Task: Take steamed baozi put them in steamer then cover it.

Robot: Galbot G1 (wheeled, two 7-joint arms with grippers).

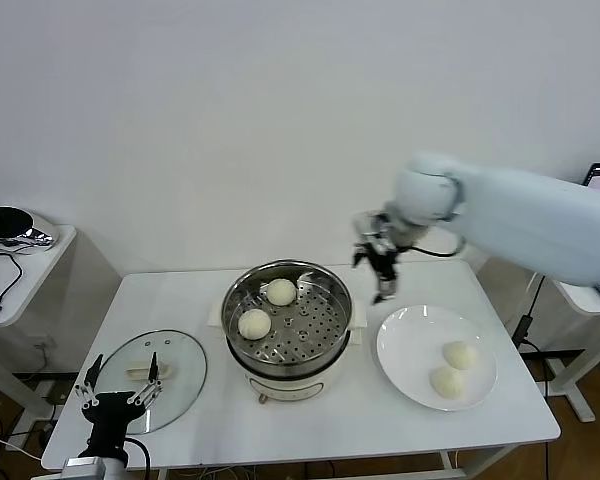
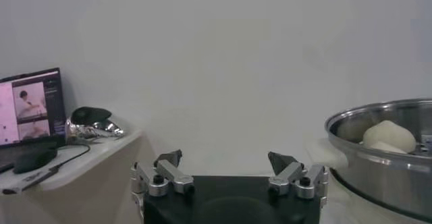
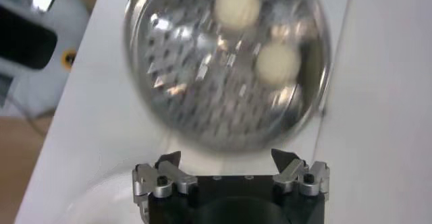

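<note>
Your shiny steel steamer [image 1: 288, 322] w/ perforated tray holds two smooth round baozi [image 1: 281, 292]; two more sit on the flat white plate [image 1: 410, 345]. Right gripper [image 1: 380, 268] hangs above, fingers spread, empty. Left gripper [image 1: 119, 387] spread over the glass cover [image 1: 180, 365].

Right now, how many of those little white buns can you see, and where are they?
4. Two baozi sit in the steamer, one toward the back and one at its left side. Two more lie on the white plate: and. None looks hidden.
</note>
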